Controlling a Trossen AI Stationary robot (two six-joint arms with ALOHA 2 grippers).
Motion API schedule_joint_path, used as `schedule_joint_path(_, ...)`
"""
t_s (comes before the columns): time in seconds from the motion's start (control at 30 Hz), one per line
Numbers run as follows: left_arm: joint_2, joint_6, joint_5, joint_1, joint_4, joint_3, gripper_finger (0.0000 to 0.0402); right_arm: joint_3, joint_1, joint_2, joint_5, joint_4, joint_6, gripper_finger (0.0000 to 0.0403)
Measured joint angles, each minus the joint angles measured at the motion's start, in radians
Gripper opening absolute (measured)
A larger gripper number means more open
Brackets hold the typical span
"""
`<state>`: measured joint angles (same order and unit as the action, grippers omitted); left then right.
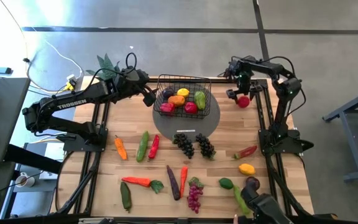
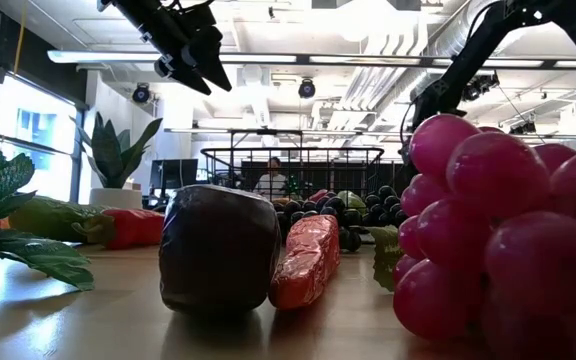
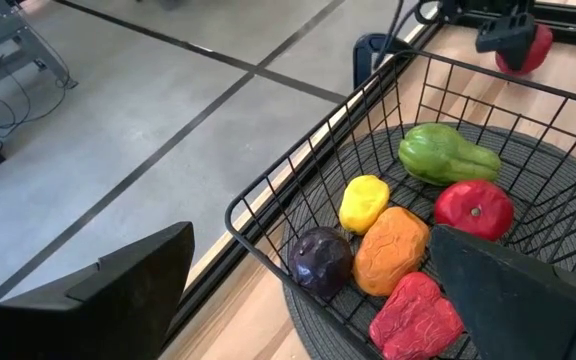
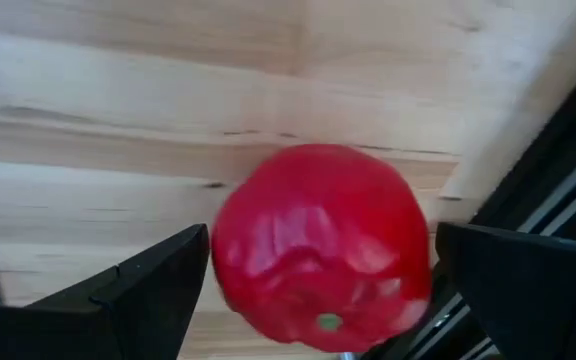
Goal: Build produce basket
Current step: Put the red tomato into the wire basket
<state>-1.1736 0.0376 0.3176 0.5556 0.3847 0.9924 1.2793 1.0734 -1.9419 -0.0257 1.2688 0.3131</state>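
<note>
The black wire basket (image 1: 183,94) stands on a grey round disc (image 1: 188,123) at the table's far middle. It holds several pieces of produce: a green one (image 3: 446,155), a yellow one (image 3: 364,200), an orange one (image 3: 390,250), red ones and a purple one. My left gripper (image 1: 148,97) (image 3: 313,240) hangs open above the basket's left side. My right gripper (image 1: 240,95) (image 4: 323,235) points steeply down, open, at the table's far right. Its fingers stand on either side of a red round fruit (image 4: 320,245) (image 1: 244,101) that lies on the wood.
More produce lies on the near half of the table: dark grapes (image 1: 194,145), purple grapes (image 1: 194,196), carrots (image 1: 137,182), a cucumber (image 1: 142,146), a red pepper (image 1: 246,151), a lemon (image 1: 247,168). A black frame rail (image 1: 261,115) runs close beside the red fruit. A potted plant (image 1: 107,63) stands at the far left.
</note>
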Motion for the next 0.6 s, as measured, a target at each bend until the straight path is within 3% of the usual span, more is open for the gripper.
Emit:
schedule_joint_path(0.27, 0.0, 0.0, 0.0, 0.0, 0.0, 0.0, 0.0397, 0.0, -0.032, 0.0, 0.03, 0.027, 0.068, 0.0358)
schedule_joint_path(0.6, 0.0, 0.0, 0.0, 0.0, 0.0, 0.0, 0.0397, 0.003, -0.032, 0.001, 0.008, -0.002, 0.09, 0.0232)
